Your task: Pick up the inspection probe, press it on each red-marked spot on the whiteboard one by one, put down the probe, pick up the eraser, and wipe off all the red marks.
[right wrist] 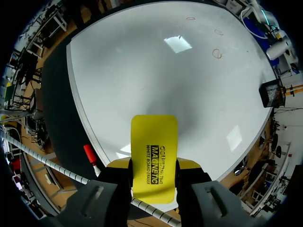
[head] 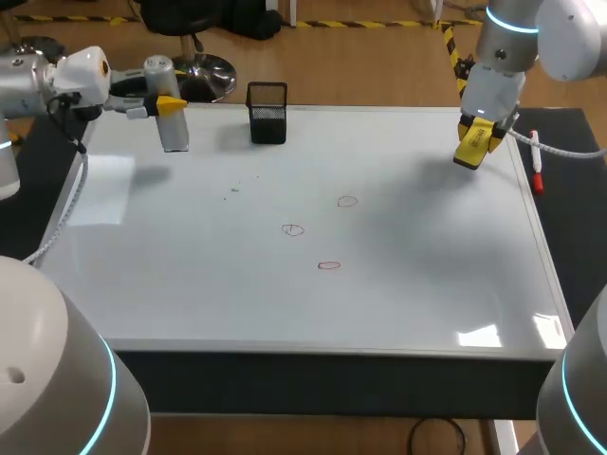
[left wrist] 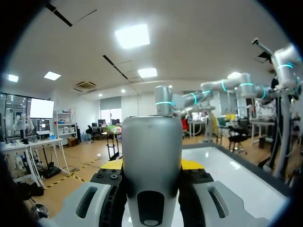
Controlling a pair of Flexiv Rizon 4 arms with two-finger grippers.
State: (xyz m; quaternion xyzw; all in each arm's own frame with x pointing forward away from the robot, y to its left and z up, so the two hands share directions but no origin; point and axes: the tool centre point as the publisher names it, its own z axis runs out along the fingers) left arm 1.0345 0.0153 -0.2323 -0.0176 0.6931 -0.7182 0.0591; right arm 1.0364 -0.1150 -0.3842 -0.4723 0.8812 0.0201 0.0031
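Our left end effector [head: 171,102] pinches the probe [head: 174,133] at the whiteboard's [head: 427,284] 10 o'clock. Our right end effector [head: 473,139] pinches the eraser [right wrist: 154,156] at 2 o'clock. Three red marks [head: 292,229] sit mid-board.

My dark table [head: 574,227] carries a whiteboard [head: 190,284] that covers nearly all of it. A black mesh cup [head: 267,113] stands upright at the board's far edge. Three small red marks [head: 292,229] sit close together on the board, well nearer to me than the cup and somewhat to its right. Faint specks [head: 234,190] lie between the cup and the marks. A red-capped marker [head: 537,169] lies on the bare table far to the right of the cup.
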